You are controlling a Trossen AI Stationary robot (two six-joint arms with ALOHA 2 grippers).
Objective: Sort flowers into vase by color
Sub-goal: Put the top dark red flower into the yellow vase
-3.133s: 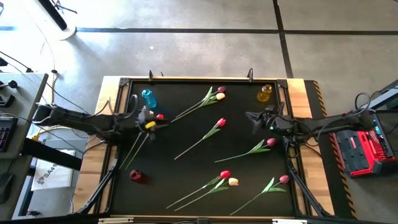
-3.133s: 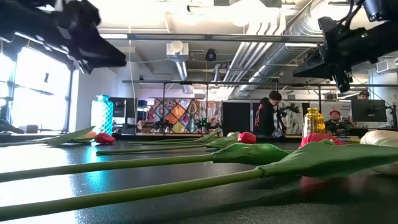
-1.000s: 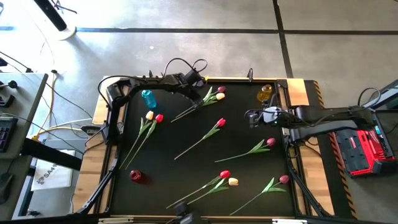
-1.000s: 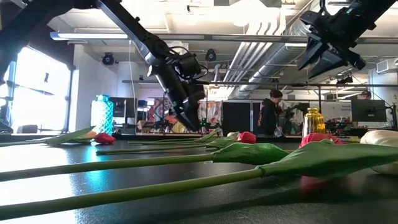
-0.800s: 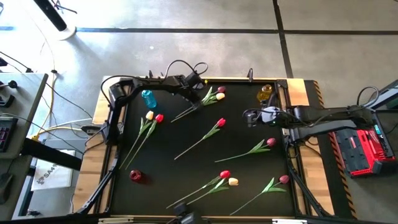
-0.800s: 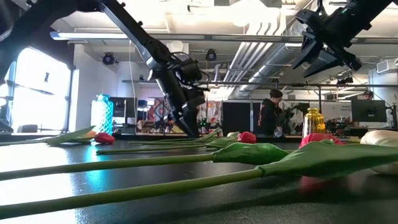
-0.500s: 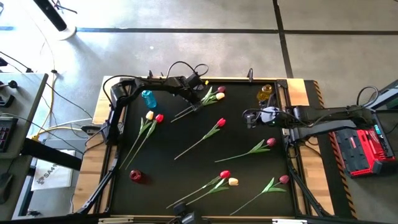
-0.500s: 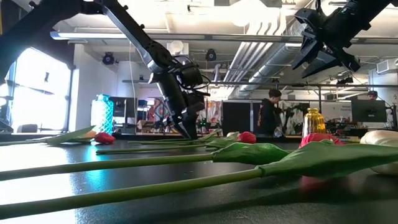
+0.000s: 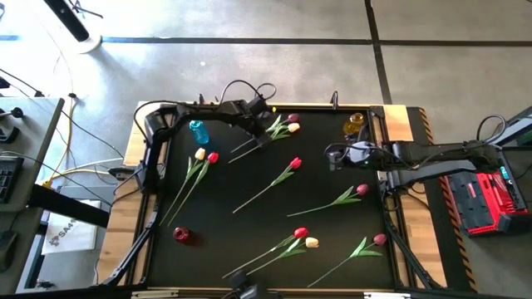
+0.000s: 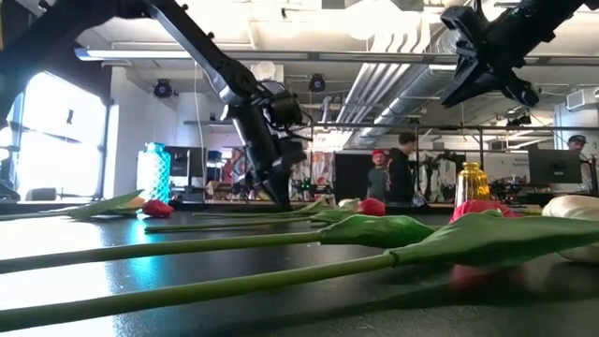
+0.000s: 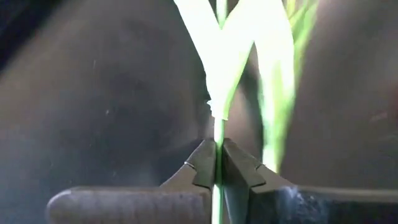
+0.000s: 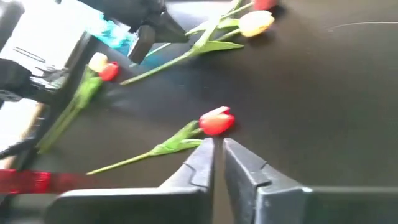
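Observation:
Several tulips lie flat on the black table (image 9: 249, 249). At the far middle lies a pair (image 9: 283, 128) with a dark red head and a cream head. My left gripper (image 9: 263, 138) is down on this pair's stems, shut on one thin green stem (image 11: 217, 127) just short of its leaves. My right gripper (image 9: 331, 158) hangs shut and holds nothing, above the table's right side near a red tulip (image 12: 216, 121). A blue vase (image 9: 198, 130), an amber vase (image 9: 354, 124) and a red vase (image 9: 182, 236) stand on the table. My left gripper pinches one stem of the far pair (image 11: 217, 135) between its two fingertips, just below the leaves. The fingers slant down from above, from the table's far left. The stem runs on ahead of them and lies low at the table; which head it bears I cannot tell.
Other tulips: a cream and red pair (image 9: 206, 156) at the left, a pink one (image 9: 362, 190) at the right, a red and cream pair (image 9: 305, 237) and a pink one (image 9: 379, 239) near the front. People stand in the room beyond (image 10: 402, 168).
My left gripper has settled a little lower onto the far pair's stems and shut on one stem. My right gripper, staying above the table's right side, has shut on nothing.

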